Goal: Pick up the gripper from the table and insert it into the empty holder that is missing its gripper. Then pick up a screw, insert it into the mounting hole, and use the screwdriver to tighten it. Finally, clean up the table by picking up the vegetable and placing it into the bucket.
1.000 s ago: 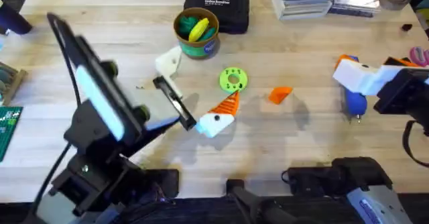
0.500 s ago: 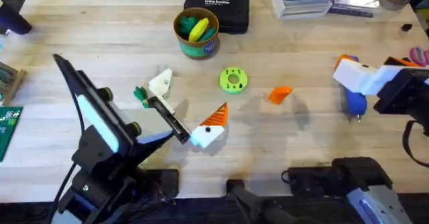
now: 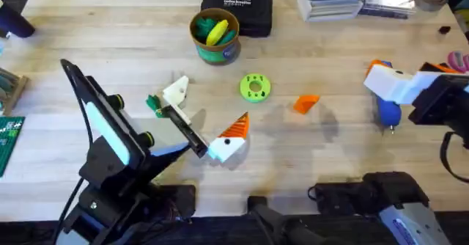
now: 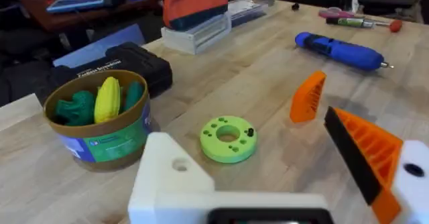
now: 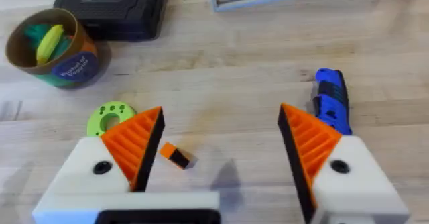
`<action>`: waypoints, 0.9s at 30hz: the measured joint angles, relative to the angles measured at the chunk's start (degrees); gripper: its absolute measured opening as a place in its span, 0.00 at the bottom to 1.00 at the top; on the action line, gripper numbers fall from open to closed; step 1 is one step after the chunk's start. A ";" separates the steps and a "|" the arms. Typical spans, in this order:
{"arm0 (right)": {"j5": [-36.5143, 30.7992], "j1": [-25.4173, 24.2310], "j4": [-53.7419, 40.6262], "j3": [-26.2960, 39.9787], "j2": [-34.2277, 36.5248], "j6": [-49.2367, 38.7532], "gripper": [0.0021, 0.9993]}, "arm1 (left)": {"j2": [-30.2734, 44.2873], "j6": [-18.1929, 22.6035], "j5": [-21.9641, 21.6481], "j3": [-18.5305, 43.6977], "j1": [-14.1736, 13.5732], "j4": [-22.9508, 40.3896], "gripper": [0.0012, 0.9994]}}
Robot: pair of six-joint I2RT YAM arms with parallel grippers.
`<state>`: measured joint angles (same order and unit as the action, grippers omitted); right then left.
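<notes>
Bucket (image 3: 215, 34) sits upper centre of the overhead frame, toys inside. Left gripper (image 3: 198, 120), spread open and empty, carries the empty holder (image 3: 176, 92). Right gripper (image 5: 218, 160) open too. Screwdriver (image 3: 386, 107) far right. Loose orange tip (image 3: 306, 103) lies centre-right, untouched: step one pending. You'll need to grasp it next.

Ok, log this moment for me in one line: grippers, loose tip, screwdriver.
left gripper: open, one finger lacks tip | right gripper: open, empty | orange tip: loose on table | screwdriver: on table, untouched
</notes>
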<state>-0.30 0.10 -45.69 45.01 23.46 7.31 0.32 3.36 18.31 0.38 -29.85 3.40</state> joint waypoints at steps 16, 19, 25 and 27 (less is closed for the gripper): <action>-0.16 0.00 0.11 0.00 0.00 0.00 0.99 | -0.02 -0.04 0.00 0.00 0.00 0.00 0.99; 0.43 0.00 0.21 0.00 0.00 0.72 0.99 | -0.01 -1.49 0.04 0.00 0.00 0.00 0.99; 6.30 0.05 -4.58 0.50 2.47 0.76 1.00 | 0.00 -7.18 0.06 0.00 0.00 0.00 0.99; 8.83 0.75 -6.58 1.85 6.90 -0.02 1.00 | -0.01 -8.20 0.04 0.00 0.00 0.00 0.99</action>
<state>8.54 0.85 -52.27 46.87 30.37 7.29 0.30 -4.85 18.35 0.38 -29.85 3.40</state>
